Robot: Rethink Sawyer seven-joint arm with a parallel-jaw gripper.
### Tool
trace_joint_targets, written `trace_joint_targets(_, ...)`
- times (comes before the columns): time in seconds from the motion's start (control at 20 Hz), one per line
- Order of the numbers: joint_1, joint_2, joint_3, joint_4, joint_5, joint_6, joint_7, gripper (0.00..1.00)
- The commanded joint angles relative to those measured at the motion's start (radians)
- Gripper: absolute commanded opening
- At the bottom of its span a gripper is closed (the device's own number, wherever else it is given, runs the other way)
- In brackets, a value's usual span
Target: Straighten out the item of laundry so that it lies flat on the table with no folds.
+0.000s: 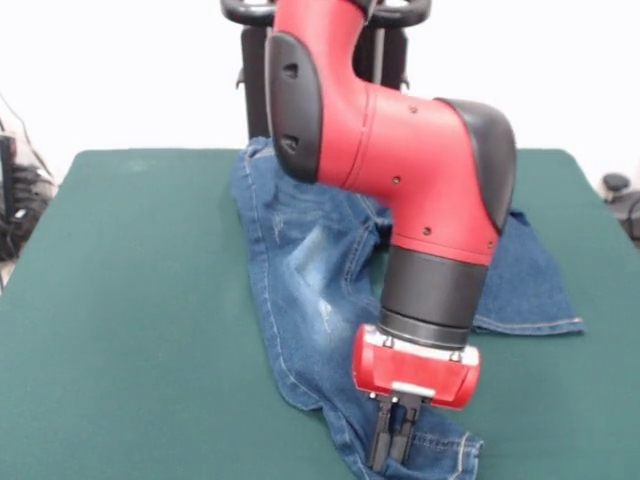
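Note:
The blue denim jeans (300,290) lie on the dark green table (130,330). Their waistband is at the far side by the pedestal. One leg runs toward the near edge, creased and folded along its left side. The other leg (525,285) spreads to the right, partly hidden behind the arm. My gripper (392,460) points down at a slant on the near leg close to its hem (455,450). Its black fingers (381,440) stand close together, pinching the denim there.
The red and black arm (420,170) comes down over the middle of the jeans and hides the crotch. Bare green table shows wide to the left and to the far right. Dark equipment (20,195) stands off the table's left edge.

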Motion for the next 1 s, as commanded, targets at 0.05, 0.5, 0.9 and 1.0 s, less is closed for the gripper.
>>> trace_joint_targets(0.05, -0.037, 0.079, 0.21, 0.221, -0.077, -0.196, 0.207, 0.0)
trace_joint_targets(0.5, -0.07, 0.078, 0.187, 0.205, -0.11, -0.238, 0.142, 0.0)
trace_joint_targets(0.9, -0.097, 0.088, 0.151, 0.153, -0.156, -0.268, 0.104, 0.0)
trace_joint_targets(1.0, -0.093, 0.097, 0.125, 0.136, -0.156, -0.303, 0.102, 0.0)
